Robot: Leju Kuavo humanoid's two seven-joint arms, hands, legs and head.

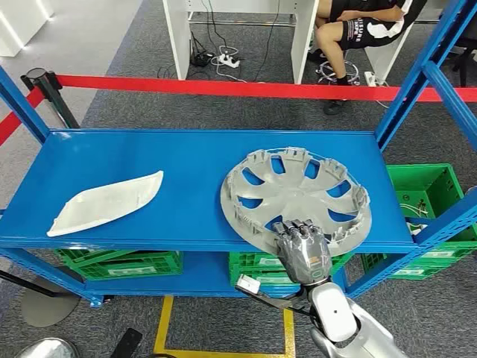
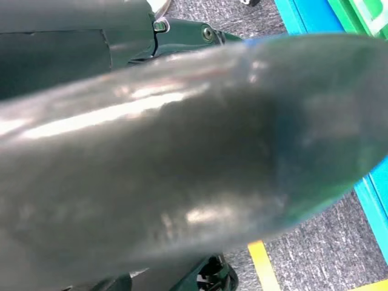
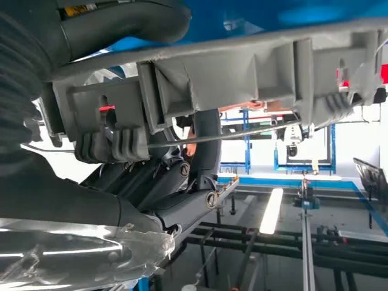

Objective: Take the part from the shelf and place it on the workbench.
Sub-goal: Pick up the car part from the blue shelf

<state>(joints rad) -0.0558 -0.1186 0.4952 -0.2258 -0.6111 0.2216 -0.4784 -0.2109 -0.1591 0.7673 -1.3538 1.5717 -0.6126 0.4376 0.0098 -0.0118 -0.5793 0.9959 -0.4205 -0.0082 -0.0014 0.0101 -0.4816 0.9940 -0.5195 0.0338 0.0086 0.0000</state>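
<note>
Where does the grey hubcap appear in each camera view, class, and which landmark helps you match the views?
Head view: hubcap lies right of centre on the blue shelf, the right hand at its near rim.
Left wrist view: not in it.
Right wrist view: its ribbed rim crosses the upper picture.
Shared landmark: the blue shelf.

Grey plastic wheel cover (image 1: 295,198) is lying on the right half of the blue shelf (image 1: 185,186), inner side up, ribs and rim clips showing, blue showing through its spoke openings. Its near edge is jutting slightly past the shelf's front lip. In the right wrist view its clipped rim (image 3: 219,79) is sitting against the blue surface.
</note>
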